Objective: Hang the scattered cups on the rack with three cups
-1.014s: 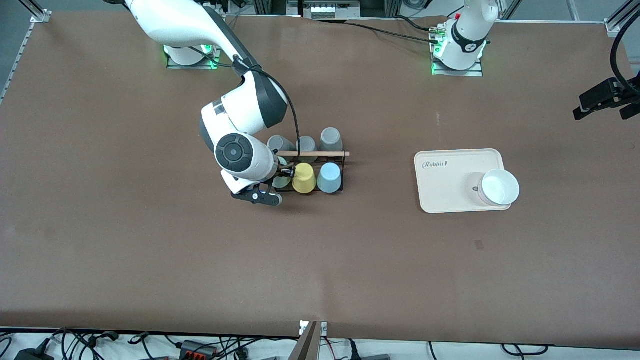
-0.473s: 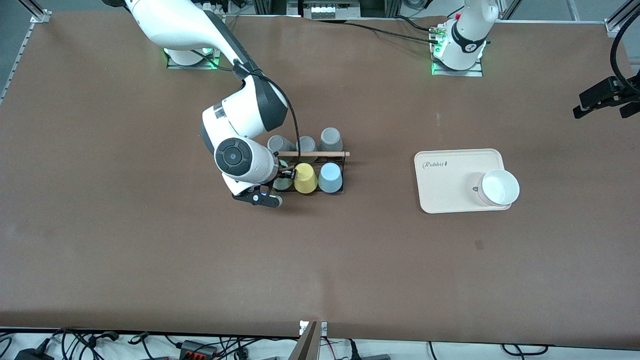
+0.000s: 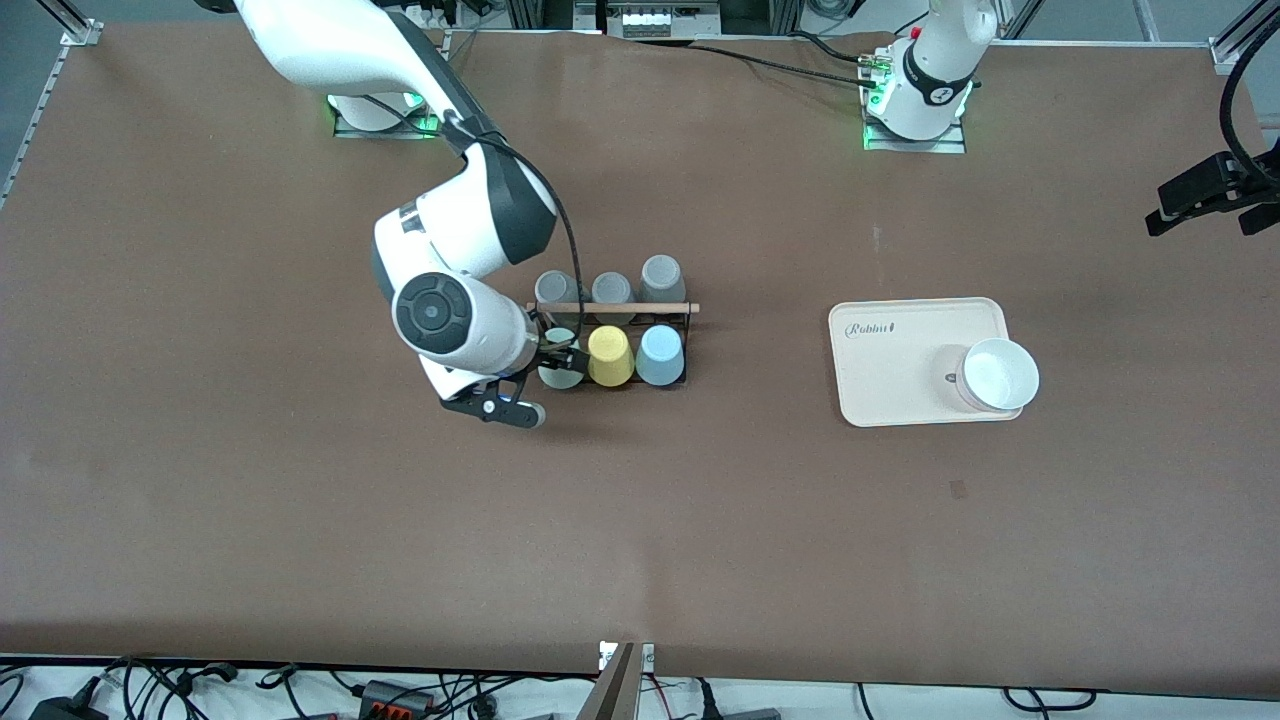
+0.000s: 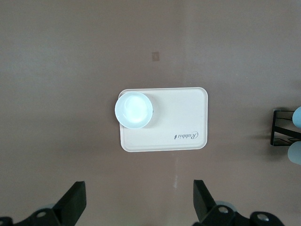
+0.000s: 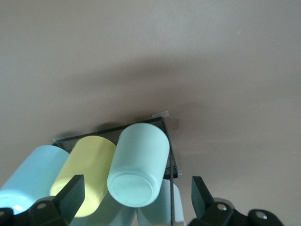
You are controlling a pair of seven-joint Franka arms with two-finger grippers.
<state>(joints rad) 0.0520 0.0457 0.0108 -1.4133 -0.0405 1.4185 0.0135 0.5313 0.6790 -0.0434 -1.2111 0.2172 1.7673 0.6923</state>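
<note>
Sage-green cup [image 3: 558,366] upside down on the rack [image 3: 612,340], centre-left of the front view, first of the front row, then yellow cup [image 3: 608,355] and light blue cup [image 3: 659,354]; three grey cups [image 3: 611,288] along the row above. Right gripper [image 3: 556,357] spread open and backing off the green cup, not clamping it. Release step, apparently; next, getting fully clear without nudging the cup. Left gripper [image 4: 138,205] parked open over the beige tray [image 3: 900,395] and white mug [image 3: 999,374] at right, waiting.

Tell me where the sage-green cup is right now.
The sage-green cup sits upturned on the rack, beside the yellow cup, at the right arm's end.
</note>
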